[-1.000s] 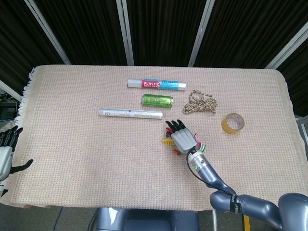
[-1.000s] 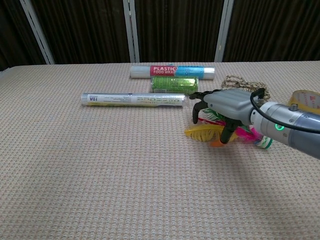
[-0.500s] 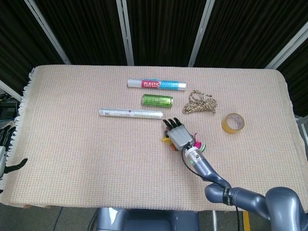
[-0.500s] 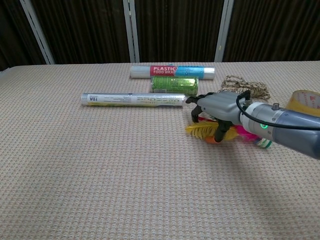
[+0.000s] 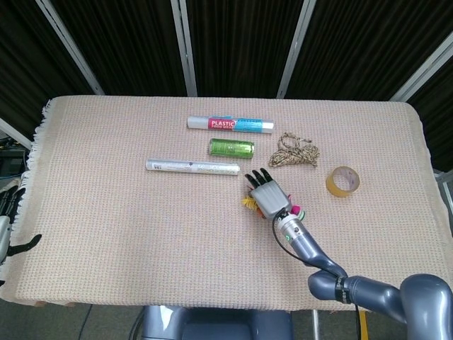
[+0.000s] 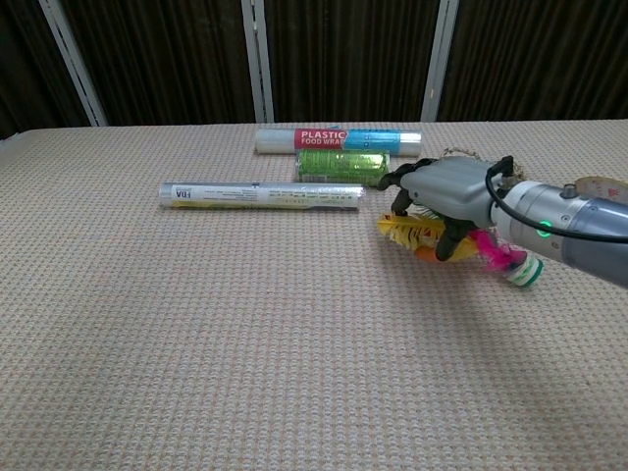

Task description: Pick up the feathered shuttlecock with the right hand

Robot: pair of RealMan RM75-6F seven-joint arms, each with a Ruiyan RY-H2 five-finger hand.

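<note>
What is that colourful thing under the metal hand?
Under the right hand is the feathered shuttlecock: yellow, orange and pink feathers and a green-and-white base show. Its middle is covered by the fingers.

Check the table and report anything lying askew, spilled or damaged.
Nothing looks spilled or damaged. The only untidy item is the twine, a loose tangle rather than a neat coil, near the tape roll. The right hand is closed over the shuttlecock, whose coloured feathers splay out beneath it.

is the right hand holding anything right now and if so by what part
Yes. The right hand grips the feathered shuttlecock around its feathers; the cork base sticks out behind the fingers.
</note>
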